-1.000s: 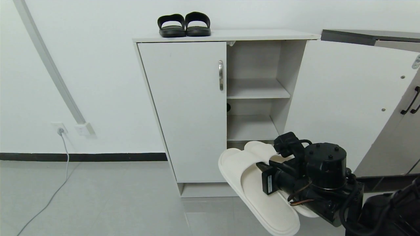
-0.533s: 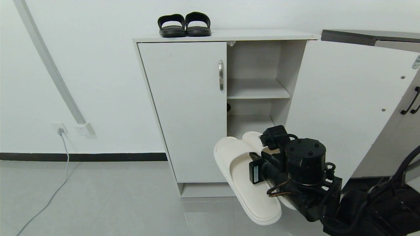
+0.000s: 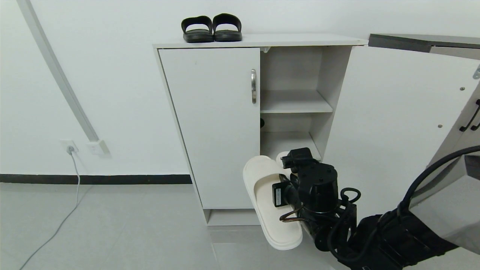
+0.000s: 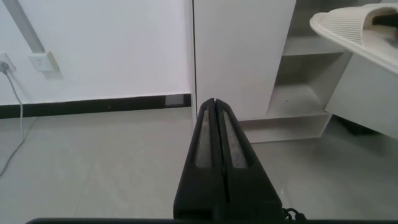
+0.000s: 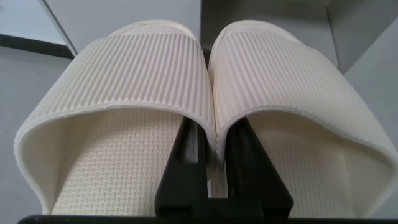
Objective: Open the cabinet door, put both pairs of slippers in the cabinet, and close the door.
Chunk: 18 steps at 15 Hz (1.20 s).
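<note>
White slippers (image 3: 262,195) clamped in right gripper (image 5: 208,149) before open cabinet (image 3: 210,123); left gripper (image 4: 215,111) clenched.

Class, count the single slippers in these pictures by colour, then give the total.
Black slippers, on top of the cabinet: 2
White slippers, held in the right gripper: 2
Total: 4
</note>
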{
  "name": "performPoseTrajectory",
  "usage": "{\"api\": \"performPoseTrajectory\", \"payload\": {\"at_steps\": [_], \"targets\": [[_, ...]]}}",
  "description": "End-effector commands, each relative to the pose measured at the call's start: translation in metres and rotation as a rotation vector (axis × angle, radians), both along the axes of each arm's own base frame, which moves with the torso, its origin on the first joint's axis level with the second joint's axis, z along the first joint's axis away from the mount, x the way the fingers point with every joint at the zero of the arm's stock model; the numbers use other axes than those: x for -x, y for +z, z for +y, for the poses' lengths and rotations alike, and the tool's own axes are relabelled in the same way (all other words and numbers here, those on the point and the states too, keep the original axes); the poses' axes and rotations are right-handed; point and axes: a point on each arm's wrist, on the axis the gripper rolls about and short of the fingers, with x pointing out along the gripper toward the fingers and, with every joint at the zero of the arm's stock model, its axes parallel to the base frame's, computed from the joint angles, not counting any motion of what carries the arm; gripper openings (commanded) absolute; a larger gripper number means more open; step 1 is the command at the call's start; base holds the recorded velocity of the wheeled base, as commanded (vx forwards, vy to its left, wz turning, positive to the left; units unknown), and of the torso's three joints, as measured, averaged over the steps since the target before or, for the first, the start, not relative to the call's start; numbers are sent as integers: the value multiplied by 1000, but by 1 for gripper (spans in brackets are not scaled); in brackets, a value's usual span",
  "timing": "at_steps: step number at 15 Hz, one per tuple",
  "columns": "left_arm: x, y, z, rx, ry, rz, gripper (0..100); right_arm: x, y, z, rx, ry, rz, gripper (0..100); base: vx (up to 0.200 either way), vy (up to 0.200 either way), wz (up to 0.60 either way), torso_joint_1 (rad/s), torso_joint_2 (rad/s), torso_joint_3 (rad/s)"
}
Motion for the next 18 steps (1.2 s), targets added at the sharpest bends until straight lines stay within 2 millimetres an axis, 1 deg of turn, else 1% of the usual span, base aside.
{"api": "performPoseTrajectory", "payload": {"at_steps": [1,4,6,8,10,11,15,16,18], "targets": [[0,0,0,1,1,3,0,-1,-6,2,12,2,10,0,0,-200,0,2,-2,2],[0,0,0,1,0,3,0,-2,-6,4,8,2,7,0,0,-200,0,2,5,1],[0,0,0,1,0,3,0,-3,-8,3,12,-4,9,0,0,0,0,0,0,0],[0,0,0,1,1,3,0,-7,-8,0,18,-54,3,0,0,0,0,0,0,0],[0,0,0,2,1,3,0,-18,-11,-10,27,-101,9,0,0,0,0,0,0,0],[0,0,0,2,1,3,0,-23,-18,-10,35,-112,18,0,0,0,0,0,0,0],[0,0,0,2,1,3,0,-39,-34,4,14,-112,27,0,0,0,0,0,0,0],[0,0,0,2,1,3,0,-41,-34,7,8,-106,22,0,0,0,0,0,0,0],[0,0,0,4,1,3,0,-42,-33,7,5,-104,21,0,0,0,0,0,0,0]]}}
